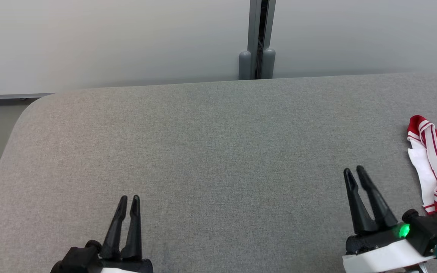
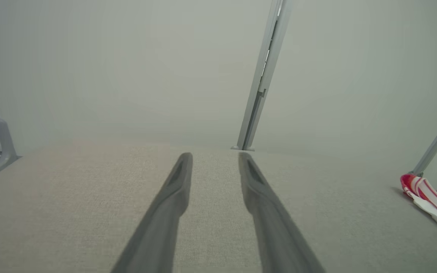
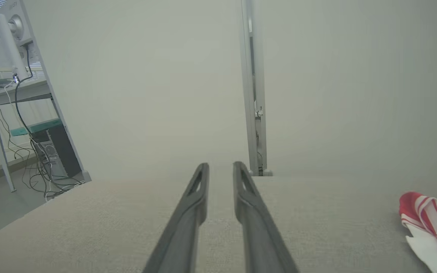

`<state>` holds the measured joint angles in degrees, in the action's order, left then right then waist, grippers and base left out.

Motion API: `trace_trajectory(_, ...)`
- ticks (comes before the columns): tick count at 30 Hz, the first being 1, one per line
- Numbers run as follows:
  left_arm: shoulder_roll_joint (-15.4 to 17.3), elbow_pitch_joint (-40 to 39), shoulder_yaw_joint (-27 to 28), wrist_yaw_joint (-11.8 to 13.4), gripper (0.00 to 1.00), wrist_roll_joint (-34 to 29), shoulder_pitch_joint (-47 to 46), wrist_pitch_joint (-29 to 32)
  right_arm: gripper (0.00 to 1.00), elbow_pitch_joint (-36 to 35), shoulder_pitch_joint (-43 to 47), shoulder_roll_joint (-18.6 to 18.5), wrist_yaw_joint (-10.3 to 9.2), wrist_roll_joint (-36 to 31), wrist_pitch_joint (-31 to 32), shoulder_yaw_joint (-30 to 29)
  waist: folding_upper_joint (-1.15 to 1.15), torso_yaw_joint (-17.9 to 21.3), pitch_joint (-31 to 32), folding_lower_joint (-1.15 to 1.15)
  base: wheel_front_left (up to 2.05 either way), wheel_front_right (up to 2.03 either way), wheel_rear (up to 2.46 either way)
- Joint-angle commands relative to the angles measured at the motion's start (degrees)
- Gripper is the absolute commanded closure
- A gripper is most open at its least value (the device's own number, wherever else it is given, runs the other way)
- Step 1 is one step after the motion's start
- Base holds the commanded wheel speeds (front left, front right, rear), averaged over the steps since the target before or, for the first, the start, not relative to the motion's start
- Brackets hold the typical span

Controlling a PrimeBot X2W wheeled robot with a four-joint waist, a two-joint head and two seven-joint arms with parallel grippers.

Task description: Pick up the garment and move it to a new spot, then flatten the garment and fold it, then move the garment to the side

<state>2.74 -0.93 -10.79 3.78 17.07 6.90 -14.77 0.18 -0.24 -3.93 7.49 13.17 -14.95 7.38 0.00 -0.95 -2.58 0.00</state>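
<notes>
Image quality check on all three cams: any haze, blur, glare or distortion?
Head view: sharp, evenly lit, no glare; table weave resolves, garment cropped by the right edge, green light slightly bloomed. Left wrist view: hazy, washed out; left fingers soft, partition post leans from wide-angle distortion. Right wrist view: same haze, right fingers blurred up close.

Crumpled red-and-white striped garment (image 1: 436, 170) lies at far right.

Light: soft, even and bright across the matte tabletop (image 1: 218, 151).
Shadows: faint; a thin dark rim beside the garment (image 2: 431, 197).
Head view: sharp, colours clear.
Wrist views: hazy, washed-out; left claw (image 2: 214, 155) and right claw (image 3: 220, 165) blur towards the bottom edge; wall post (image 2: 260, 94) leans.
</notes>
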Motion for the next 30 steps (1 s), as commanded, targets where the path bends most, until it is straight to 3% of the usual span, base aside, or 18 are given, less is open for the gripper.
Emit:
trace_trajectory(1,0.0,0.3,-0.1,0.0,1.00,0.3,0.1,0.1,1.00,0.4,0.3,0.1,0.00,0.3,0.1,0.0,0.00,0.0,0.0,0.00,0.00,0.00,0.00)
trace_trajectory(30,0.0,8.5,-2.7,-3.9,1.00,27.7,-8.1,2.6,1.00,3.7,0.8,-2.3,0.00,29.9,8.6,-8.9,0.00,0.2,0.5,0.00,0.00,0.00,0.00)
